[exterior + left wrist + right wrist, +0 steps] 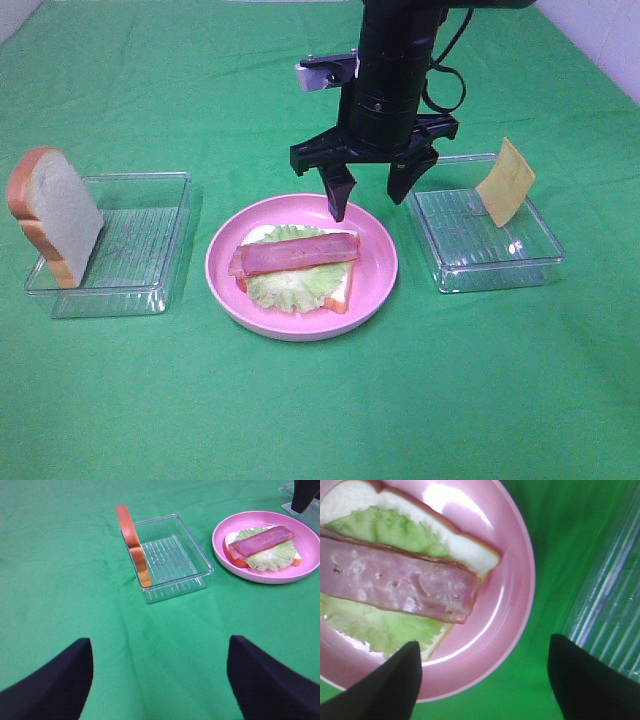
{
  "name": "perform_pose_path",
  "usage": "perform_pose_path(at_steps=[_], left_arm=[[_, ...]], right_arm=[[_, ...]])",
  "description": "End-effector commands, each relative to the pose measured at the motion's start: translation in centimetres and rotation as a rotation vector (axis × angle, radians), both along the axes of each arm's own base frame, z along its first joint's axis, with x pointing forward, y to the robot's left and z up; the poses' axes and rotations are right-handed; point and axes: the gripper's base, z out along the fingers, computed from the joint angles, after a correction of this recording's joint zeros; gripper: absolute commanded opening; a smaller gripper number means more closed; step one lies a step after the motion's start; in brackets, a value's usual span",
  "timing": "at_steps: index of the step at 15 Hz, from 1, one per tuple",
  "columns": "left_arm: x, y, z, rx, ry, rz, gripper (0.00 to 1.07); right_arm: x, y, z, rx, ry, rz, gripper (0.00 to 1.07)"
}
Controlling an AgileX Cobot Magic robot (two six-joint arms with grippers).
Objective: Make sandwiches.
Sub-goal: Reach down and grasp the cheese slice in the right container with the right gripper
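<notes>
On the pink plate (378, 285) lies an open sandwich (298, 264): a white bread slice, frilly lettuce (285, 288) and a reddish bacon strip (300, 252) on top. My right gripper (375, 190) hangs open just above the plate's far right rim with nothing between its fingers. The right wrist view shows the bacon (400, 582), lettuce (380, 527) and bread (465, 550) close below the right gripper (485, 685). More bread slices (55, 215) lean upright at the left tray's end. A yellow cheese slice (505, 182) leans in the right tray. My left gripper (160, 680) is open and empty over the cloth.
A clear plastic tray (140, 250) stands left of the plate and another clear tray (490, 250) to its right. Green cloth covers the table. In the left wrist view the left tray (172, 555) and the plate (267, 575) lie ahead.
</notes>
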Motion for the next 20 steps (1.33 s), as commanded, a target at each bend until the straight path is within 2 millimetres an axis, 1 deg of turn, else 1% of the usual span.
perform_pose_path(at_steps=[1, 2, 4, 5, 6, 7, 8, 10, 12, 14, 15, 17, 20], left_arm=[[-0.2, 0.1, 0.1, -0.009, -0.028, -0.005, 0.71], [-0.2, 0.1, 0.1, -0.009, -0.028, -0.005, 0.71], [-0.2, 0.1, 0.1, -0.009, -0.028, -0.005, 0.71], [-0.2, 0.1, 0.1, -0.009, -0.028, -0.005, 0.71], [-0.2, 0.1, 0.1, -0.009, -0.028, -0.005, 0.71], [-0.2, 0.1, 0.1, -0.009, -0.028, -0.005, 0.71], [-0.2, 0.1, 0.1, -0.009, -0.028, -0.005, 0.71], [-0.2, 0.1, 0.1, -0.009, -0.028, -0.005, 0.71], [-0.2, 0.1, 0.1, -0.009, -0.028, -0.005, 0.71], [-0.2, 0.1, 0.1, -0.009, -0.028, -0.005, 0.71], [-0.2, 0.1, 0.1, -0.009, -0.028, -0.005, 0.71], [-0.2, 0.1, 0.1, -0.009, -0.028, -0.005, 0.71], [-0.2, 0.1, 0.1, -0.009, -0.028, -0.005, 0.71]], right_arm=[[0.5, -1.5, 1.2, -0.037, -0.021, -0.021, 0.68], [0.9, -2.4, 1.5, -0.032, -0.023, -0.045, 0.68], [2.1, -5.5, 2.7, -0.015, -0.037, -0.122, 0.68], [2.6, -7.2, 3.6, -0.008, -0.053, -0.156, 0.68], [3.1, -10.4, 5.2, -0.003, -0.081, -0.203, 0.68], [3.4, -12.1, 5.8, -0.001, -0.094, -0.229, 0.68], [3.6, -12.8, 5.9, -0.001, -0.095, -0.244, 0.68], [4.2, -16.0, 5.9, -0.003, -0.094, -0.307, 0.68], [4.7, -18.3, 5.6, 0.017, -0.089, -0.348, 0.68], [5.2, -19.6, 5.3, 0.083, -0.088, -0.354, 0.68], [5.4, -19.8, 5.1, 0.114, -0.091, -0.347, 0.68], [5.8, -19.7, 4.5, 0.114, -0.099, -0.335, 0.67], [6.9, -19.7, 1.9, 0.108, -0.084, -0.339, 0.66]])
